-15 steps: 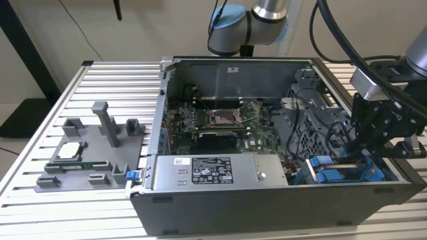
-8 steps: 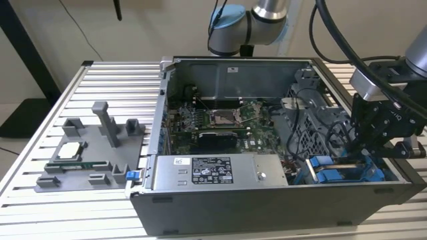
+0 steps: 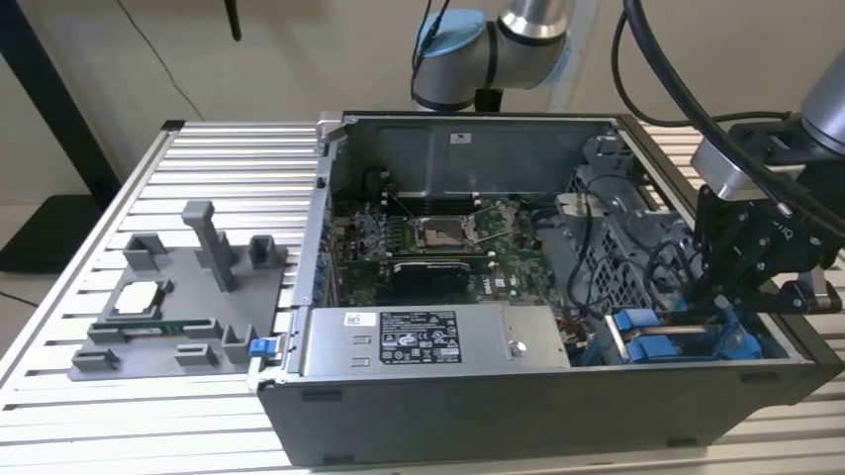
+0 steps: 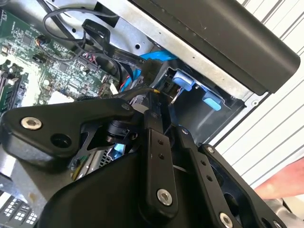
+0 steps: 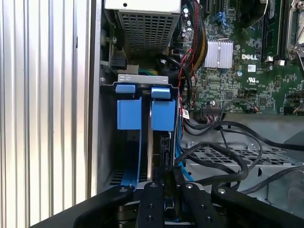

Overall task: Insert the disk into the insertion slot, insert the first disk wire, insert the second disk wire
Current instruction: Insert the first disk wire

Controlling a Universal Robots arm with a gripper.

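Hand (image 5: 164,159) pinches a black wire plug (image 4: 151,71) beside the blue-framed disk (image 5: 163,114) in the perforated grey slot (image 5: 142,77)

You're looking at a robotics lab bench: a slatted aluminium table (image 3: 212,148), an opened computer case (image 3: 528,406) that your gripper (image 3: 723,315) reaches into, a grey fixture (image 3: 185,307) of loose components well away from it, and a plain wall (image 3: 304,59) beyond.
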